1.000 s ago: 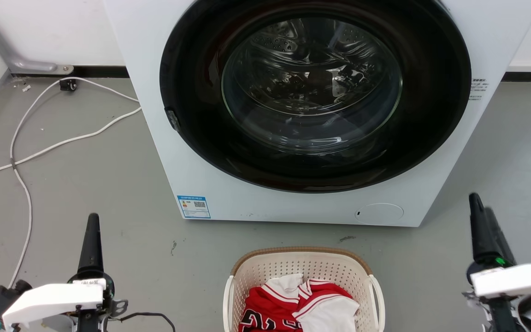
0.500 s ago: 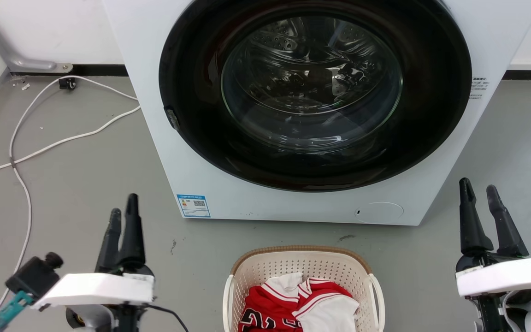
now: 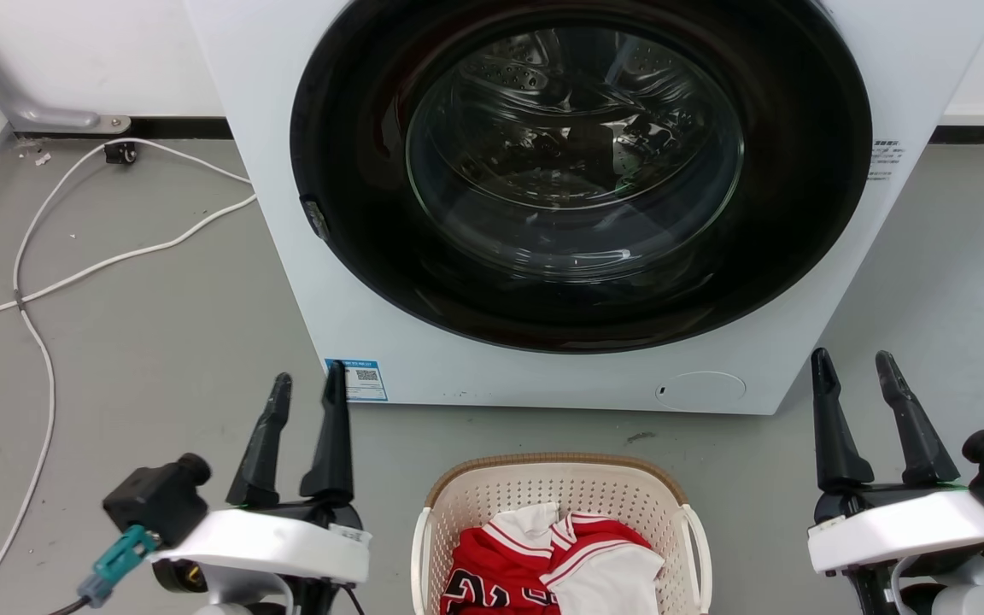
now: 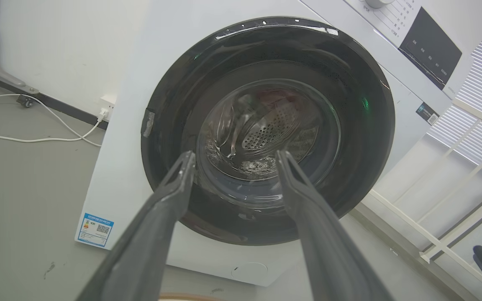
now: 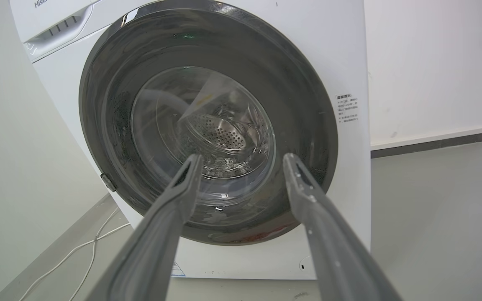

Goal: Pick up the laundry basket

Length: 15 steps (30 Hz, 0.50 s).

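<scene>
The left gripper (image 3: 310, 376) and right gripper (image 3: 851, 357), both spread and empty, flank the cream perforated plastic laundry basket (image 3: 500, 500), touching nothing.

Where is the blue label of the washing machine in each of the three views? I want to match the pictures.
Head view: the blue label is low and left of centre, on the washing machine's lower left front corner, partly behind the left tool.
Left wrist view: lower left.
Right wrist view: near the bottom edge, left of centre, a sliver.
Shared landmark: the round dark door, above and right of it.
</scene>
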{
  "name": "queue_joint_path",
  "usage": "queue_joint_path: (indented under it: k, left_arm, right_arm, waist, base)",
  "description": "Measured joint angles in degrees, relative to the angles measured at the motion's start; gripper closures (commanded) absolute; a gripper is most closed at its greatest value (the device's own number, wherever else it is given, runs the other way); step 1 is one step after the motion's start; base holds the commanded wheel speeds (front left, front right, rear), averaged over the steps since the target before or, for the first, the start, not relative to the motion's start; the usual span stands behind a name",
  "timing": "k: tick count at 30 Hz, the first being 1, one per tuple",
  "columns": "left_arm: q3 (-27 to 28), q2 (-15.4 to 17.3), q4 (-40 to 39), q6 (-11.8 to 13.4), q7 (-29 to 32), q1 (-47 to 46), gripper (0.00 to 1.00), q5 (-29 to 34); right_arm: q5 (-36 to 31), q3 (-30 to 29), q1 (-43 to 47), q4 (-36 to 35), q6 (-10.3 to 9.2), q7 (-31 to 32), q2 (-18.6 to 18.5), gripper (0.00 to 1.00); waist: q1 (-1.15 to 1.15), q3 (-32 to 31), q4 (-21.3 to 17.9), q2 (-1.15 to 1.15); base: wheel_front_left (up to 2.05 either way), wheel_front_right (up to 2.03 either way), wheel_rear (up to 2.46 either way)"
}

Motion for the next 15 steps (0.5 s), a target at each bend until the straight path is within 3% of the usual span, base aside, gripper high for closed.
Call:
queue_joint_path:
  k: [15]
  left_arm:
    - [-3.6, 0.0, 1.5, 1.3, -2.1, 0.6, 0.0, 11.1]
  right_arm:
    - [-6.4, 0.7, 1.5, 3.2, 0.0, -2.2, 0.0, 0.0]
  waist:
    - [0.0, 0.2, -0.2, 0.0]
  base:
    - [0.0, 0.0, 0.0]
